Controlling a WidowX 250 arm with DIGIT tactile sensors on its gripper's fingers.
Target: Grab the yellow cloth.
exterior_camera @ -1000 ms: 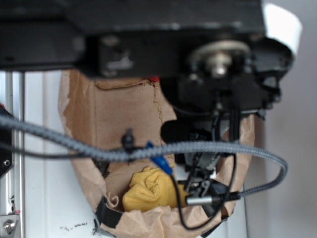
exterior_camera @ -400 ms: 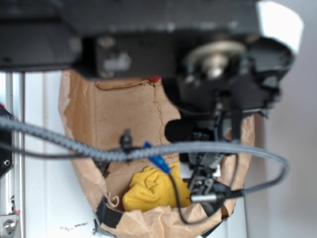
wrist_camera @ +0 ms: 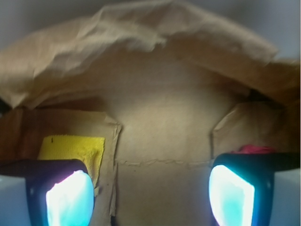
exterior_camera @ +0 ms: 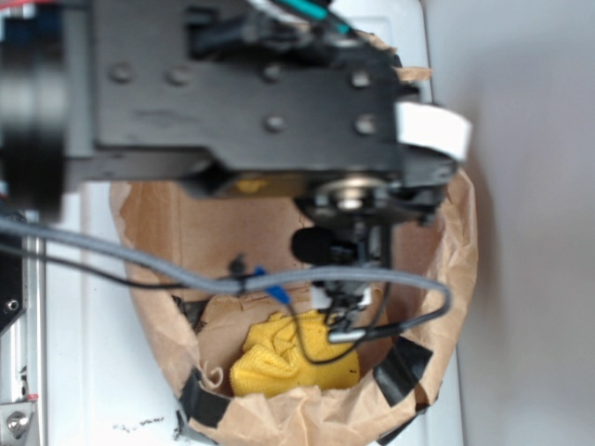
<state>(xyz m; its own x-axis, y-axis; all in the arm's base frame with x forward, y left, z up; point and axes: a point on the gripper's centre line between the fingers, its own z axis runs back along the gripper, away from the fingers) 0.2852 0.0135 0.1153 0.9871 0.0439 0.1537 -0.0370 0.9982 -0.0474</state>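
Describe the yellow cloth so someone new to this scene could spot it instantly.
Find the brown paper bag lying open on the white surface, under the black arm. At the bag's bottom, near its taped rim, sits the yellow cloth, a bunched, nubby rag just left of the hand. It is the only bright yellow item there; the other cloth, a sliver of red, barely shows.

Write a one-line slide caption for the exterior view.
WidowX arm reaching into a paper-lined bin, gripper just above the crumpled yellow cloth.
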